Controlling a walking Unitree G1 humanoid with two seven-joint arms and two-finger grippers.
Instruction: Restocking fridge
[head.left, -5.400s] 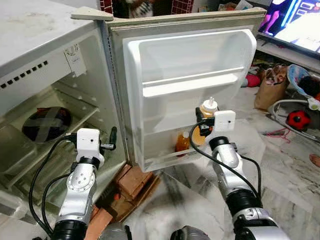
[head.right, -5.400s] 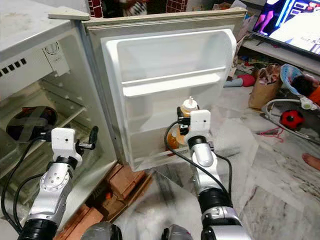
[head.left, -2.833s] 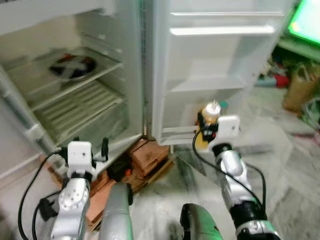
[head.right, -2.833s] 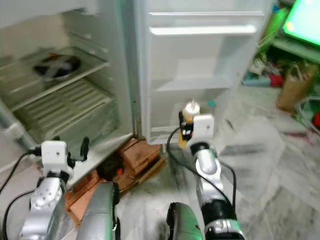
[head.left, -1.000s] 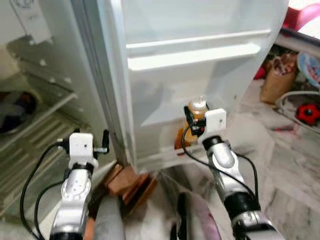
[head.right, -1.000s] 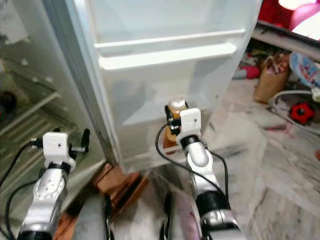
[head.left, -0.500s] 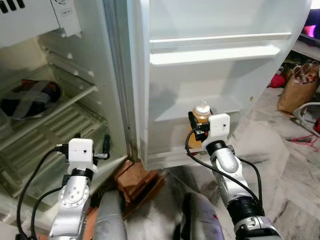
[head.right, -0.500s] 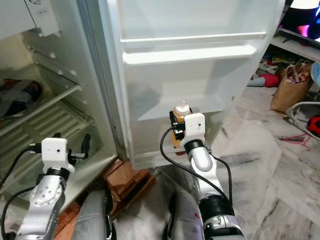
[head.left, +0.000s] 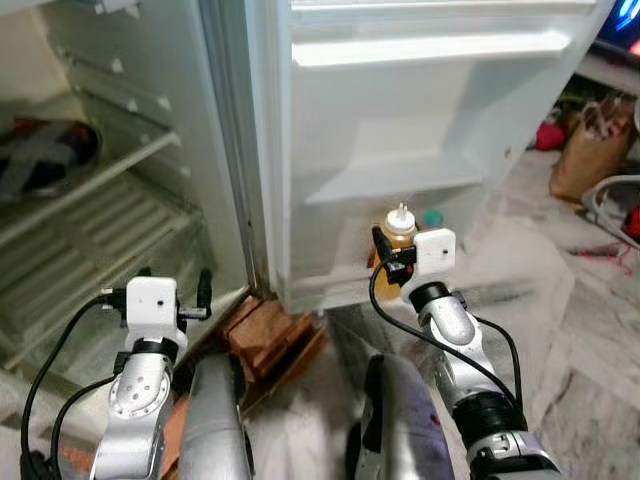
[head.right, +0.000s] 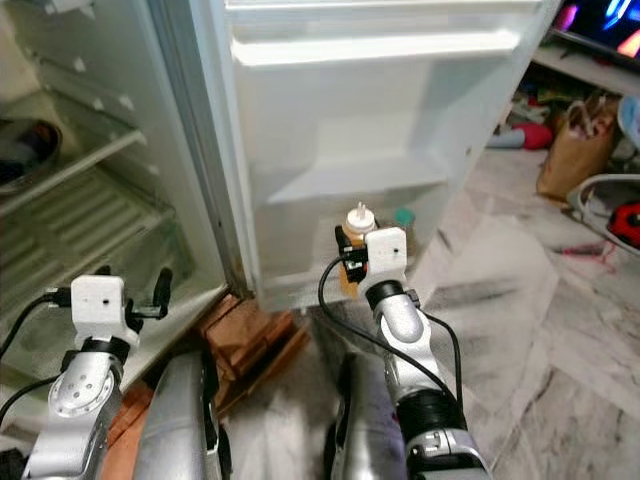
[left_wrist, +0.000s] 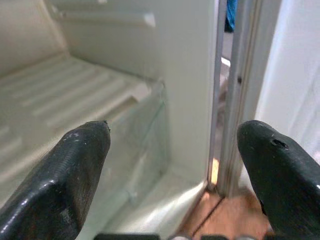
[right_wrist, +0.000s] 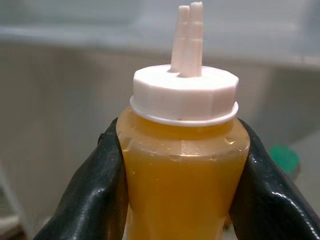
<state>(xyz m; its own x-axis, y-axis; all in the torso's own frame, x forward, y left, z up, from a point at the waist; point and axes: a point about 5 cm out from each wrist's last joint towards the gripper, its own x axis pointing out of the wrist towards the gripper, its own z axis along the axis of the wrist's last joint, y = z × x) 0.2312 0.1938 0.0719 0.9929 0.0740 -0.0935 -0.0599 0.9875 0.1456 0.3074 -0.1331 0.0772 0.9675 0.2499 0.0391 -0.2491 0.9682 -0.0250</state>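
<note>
Black fingers of the right gripper (right_wrist: 182, 165) pinch an amber squeeze bottle (right_wrist: 184, 150) on both sides just below its white nozzle cap (right_wrist: 184, 92); bottle upright, held off the floor. Bottle sits right in front of the lowest shelf of the open fridge door (head.left: 400, 150), at about rail height; whether it touches the rail cannot be told. A small green-capped item (head.right: 403, 216) shows just to the bottle's right in that door shelf. Left gripper (left_wrist: 172, 165) has its fingers spread wide, holding nothing, pointed at the lower fridge interior (left_wrist: 75, 100) near the door hinge edge. Reddish bricks (head.left: 275, 335) lie under the fridge's near corner. Brown paper bag (head.left: 585, 150) stands far right on the marble floor (head.left: 560, 320). Right arm extended forward, forearm angled up; left arm lowered, set lower left.
</note>
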